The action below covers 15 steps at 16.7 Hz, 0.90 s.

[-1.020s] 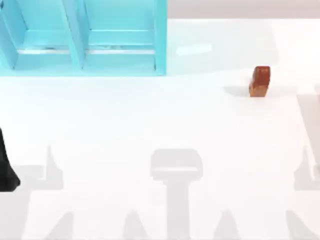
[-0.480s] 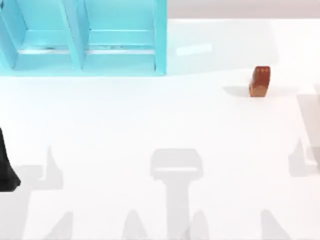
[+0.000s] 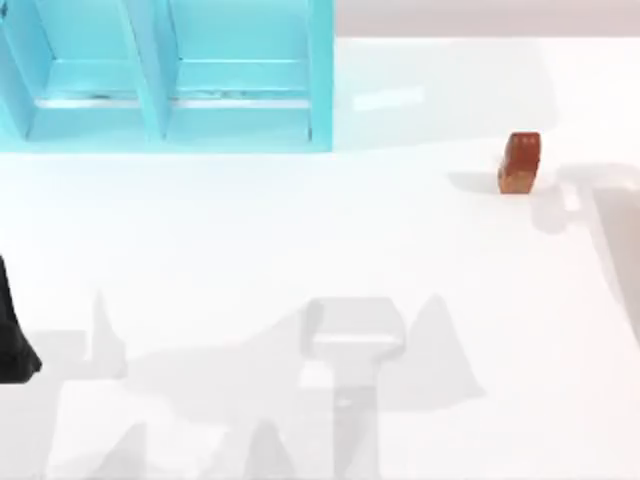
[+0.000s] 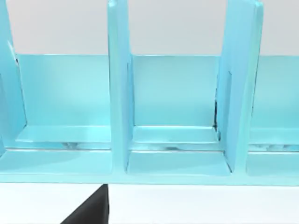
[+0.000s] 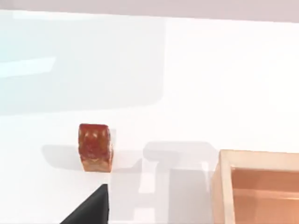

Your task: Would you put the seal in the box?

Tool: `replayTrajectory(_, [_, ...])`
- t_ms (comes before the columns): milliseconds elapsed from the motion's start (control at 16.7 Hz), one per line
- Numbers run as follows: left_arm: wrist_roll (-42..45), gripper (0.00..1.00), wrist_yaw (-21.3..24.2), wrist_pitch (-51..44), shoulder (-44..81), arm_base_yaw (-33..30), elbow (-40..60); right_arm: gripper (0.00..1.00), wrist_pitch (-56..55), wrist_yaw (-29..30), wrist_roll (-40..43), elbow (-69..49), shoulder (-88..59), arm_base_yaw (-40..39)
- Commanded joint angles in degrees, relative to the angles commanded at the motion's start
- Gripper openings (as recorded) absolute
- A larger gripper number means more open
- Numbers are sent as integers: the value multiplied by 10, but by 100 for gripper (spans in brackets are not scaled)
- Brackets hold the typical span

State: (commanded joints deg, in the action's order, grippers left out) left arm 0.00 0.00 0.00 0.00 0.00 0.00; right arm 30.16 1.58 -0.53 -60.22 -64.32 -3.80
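Jaws, both arms: whether spread or pressed together cannot be told; nothing is seen pinched in them.

Item 1, seal (image 3: 520, 162): small red-brown block with a lighter orange-tan lower end. It stands upright on the white table (image 3: 300, 230), toward the right side and at about the depth of the rack's front edge. It is free on all sides and not gripped. The right wrist view looks onto it (image 5: 95, 147) from close by.

Item 2, box (image 5: 261, 158): open, tan-orange, with thin walls. One corner and part of the inside are seen from the right wrist; that part of the inside holds nothing. It stands near the seal but apart from it.

Item 3, cyan divided rack (image 3: 320, 80): stands at the far left of the table, well apart from the seal. The left wrist camera faces its compartments (image 4: 119, 93).

Item 4, left arm (image 3: 12, 340): a dark form at the left edge of the table, parked.

Item 5, right gripper (image 5: 91, 210): a dark wedge of it sits at the edge of its own wrist view, near the seal and not touching it.

Step in hand, as judged: the approach, with pickup not yet made; the seal is still to be grasped, carried and released.

Next move calls for: the right gripper centred over the seal with a jaw on each side, a descent along the upper red-brown part, and a firm close without tipping the narrow block. Then a lift clear of the table and a short carry over the box wall.
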Motion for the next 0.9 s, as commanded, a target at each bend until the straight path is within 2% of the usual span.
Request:
replayTrajectory(420, [0, 100, 0, 0, 0, 0, 0, 100, 242, 10, -33, -392, -416, -33])
replayTrajectory(900, [0, 100, 0, 0, 0, 0, 0, 100, 466, 9, -96, -725, -714, -69])
